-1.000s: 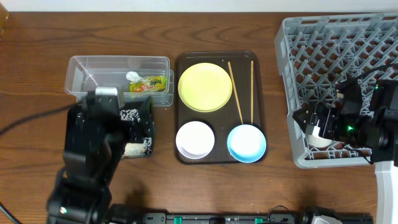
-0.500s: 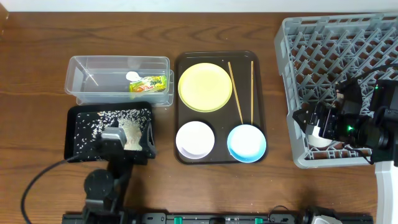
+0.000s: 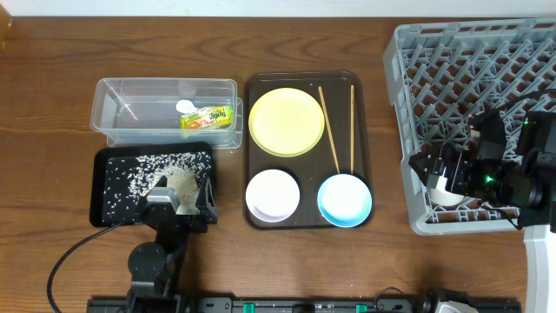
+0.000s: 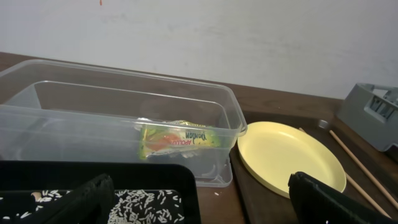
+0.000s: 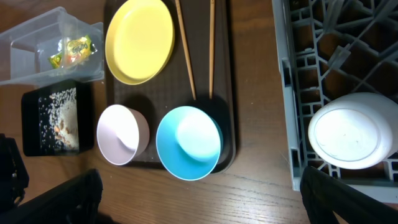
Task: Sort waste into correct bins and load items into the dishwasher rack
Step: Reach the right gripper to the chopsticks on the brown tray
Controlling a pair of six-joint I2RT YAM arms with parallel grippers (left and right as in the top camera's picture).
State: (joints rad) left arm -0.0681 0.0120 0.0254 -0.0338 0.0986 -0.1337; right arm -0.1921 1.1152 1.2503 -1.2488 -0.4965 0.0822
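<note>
The clear tub (image 3: 165, 109) holds the snack wrapper (image 3: 208, 117) and the white tissue (image 3: 185, 106). The black tray (image 3: 113, 187) holds scattered rice grains (image 3: 139, 169). My left gripper (image 3: 178, 209) is open and empty at that tray's front edge; the left wrist view shows the rice (image 4: 143, 202), the wrapper (image 4: 180, 138) and the yellow plate (image 4: 289, 158). My right gripper (image 3: 439, 174) is open over the rack's (image 3: 473, 78) front left corner. The white cup (image 5: 345, 134) sits upside down in the rack. The plate (image 3: 287, 122), chopsticks (image 3: 328, 126), white bowl (image 3: 273, 195) and blue bowl (image 3: 344, 199) lie apart from both grippers.
The plate, chopsticks and both bowls sit on a dark brown serving tray (image 3: 256, 148) between the bins and the rack. The left arm's base and cable (image 3: 78, 252) are at the front left. Bare wooden table (image 5: 249, 193) lies in front of the serving tray.
My left arm has pulled back from over the black tray toward the front edge, and the rice in the tray now shows. The right arm has not moved.
</note>
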